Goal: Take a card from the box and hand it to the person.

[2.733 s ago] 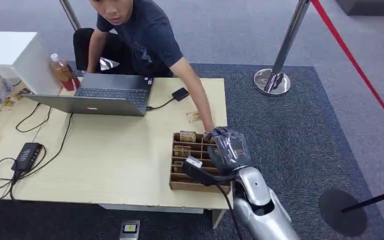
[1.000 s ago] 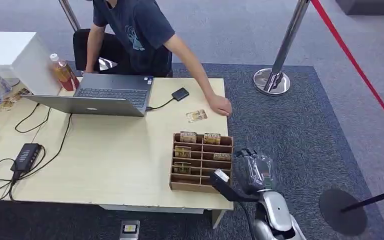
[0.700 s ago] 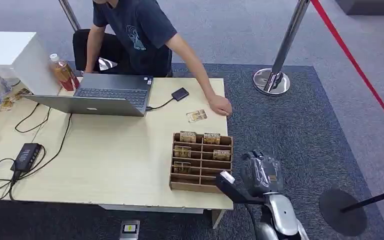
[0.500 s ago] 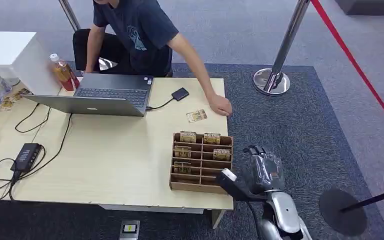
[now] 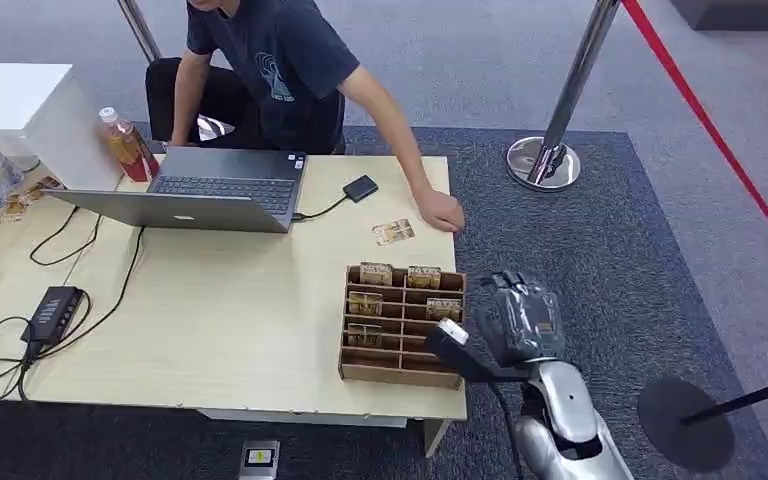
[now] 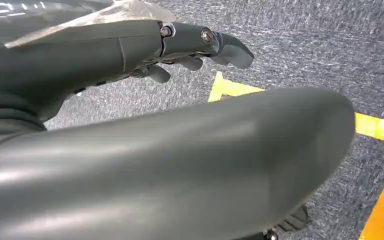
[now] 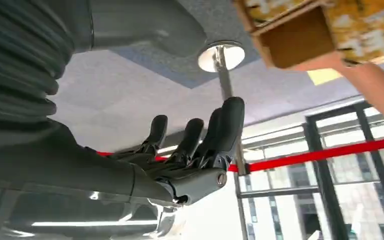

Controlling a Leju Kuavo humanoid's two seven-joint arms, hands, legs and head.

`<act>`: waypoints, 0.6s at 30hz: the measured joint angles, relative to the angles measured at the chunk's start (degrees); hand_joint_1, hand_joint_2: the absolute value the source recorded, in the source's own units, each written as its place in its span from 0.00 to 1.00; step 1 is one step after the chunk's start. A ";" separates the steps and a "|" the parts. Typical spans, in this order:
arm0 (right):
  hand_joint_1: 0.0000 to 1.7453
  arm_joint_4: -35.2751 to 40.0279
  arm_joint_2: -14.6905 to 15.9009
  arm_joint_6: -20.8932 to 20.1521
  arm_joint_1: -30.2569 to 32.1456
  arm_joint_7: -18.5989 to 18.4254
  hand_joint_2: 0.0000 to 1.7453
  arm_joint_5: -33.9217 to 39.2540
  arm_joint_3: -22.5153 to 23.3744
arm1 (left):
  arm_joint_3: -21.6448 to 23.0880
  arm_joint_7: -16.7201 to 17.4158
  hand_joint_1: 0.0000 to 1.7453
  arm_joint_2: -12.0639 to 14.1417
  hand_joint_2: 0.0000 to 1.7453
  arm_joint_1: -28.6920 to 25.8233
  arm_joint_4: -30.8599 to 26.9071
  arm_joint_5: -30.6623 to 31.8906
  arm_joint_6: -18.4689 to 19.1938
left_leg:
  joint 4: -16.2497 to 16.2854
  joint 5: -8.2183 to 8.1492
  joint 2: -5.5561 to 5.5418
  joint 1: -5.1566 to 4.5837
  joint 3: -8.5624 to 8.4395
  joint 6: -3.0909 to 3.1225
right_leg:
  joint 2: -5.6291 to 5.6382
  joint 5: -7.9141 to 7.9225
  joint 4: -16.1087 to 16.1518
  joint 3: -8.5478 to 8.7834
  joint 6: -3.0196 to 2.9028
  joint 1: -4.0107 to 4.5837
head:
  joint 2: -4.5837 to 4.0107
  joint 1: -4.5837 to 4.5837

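The wooden card box (image 5: 400,375) sits at the table's near right corner, with cards (image 5: 424,277) standing in several of its slots. One loose card (image 5: 393,232) lies flat on the table beyond the box. The person's hand (image 5: 443,212) rests on the table edge next to that card. My right hand (image 5: 518,318) hovers just off the box's right side, level with its middle rows. In the right wrist view, the right hand (image 7: 195,150) has its fingers half bent and holds nothing, with the box (image 7: 290,45) beyond them. My left hand (image 6: 190,45) hangs empty above the carpet.
An open laptop (image 5: 200,190), a drink bottle (image 5: 128,145) and a small black drive (image 5: 361,188) stand at the table's far side. A black adapter (image 5: 52,310) with cables lies at the left. A chrome post (image 5: 545,160) with red rope (image 5: 710,120) stands on the right.
My right hand left the box, drew back off the table's right edge, then came back beside the box. The person's hand moved from the box to the loose card.
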State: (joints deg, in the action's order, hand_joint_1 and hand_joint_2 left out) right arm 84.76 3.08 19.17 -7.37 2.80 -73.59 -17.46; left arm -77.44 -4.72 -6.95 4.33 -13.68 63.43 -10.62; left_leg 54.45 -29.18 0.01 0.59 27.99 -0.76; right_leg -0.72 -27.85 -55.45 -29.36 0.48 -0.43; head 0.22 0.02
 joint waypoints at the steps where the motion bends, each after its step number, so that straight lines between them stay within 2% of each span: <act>1: 0.43 -0.20 -0.07 -0.06 -0.38 0.04 1.00 0.13 -0.26 | 0.00 0.00 0.00 -0.02 0.00 -0.01 0.02 -0.04 -0.11 | 0.00 0.00 0.00 0.00 0.00 0.00 | 0.00 0.00 0.00 0.00 0.00 0.00 | 0.00 0.02; 18: 0.43 -2.51 -0.55 -0.72 -1.51 0.59 1.00 1.66 -3.43 | -0.46 -0.24 0.00 -0.48 0.00 -0.04 0.02 -0.55 -0.57 | 0.00 0.00 0.00 0.00 0.00 0.00 | 0.00 0.00 0.00 -0.01 0.00 0.00 | 0.00 0.00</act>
State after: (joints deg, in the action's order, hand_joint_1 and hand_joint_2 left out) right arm 82.25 2.54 18.45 -8.87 3.39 -71.93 -20.90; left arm -77.90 -4.96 -7.43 4.29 -13.66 62.88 -11.19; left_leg 54.45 -29.18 0.01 0.59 28.00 -0.76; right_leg -0.73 -27.85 -55.45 -29.37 0.48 -0.43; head 0.22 0.02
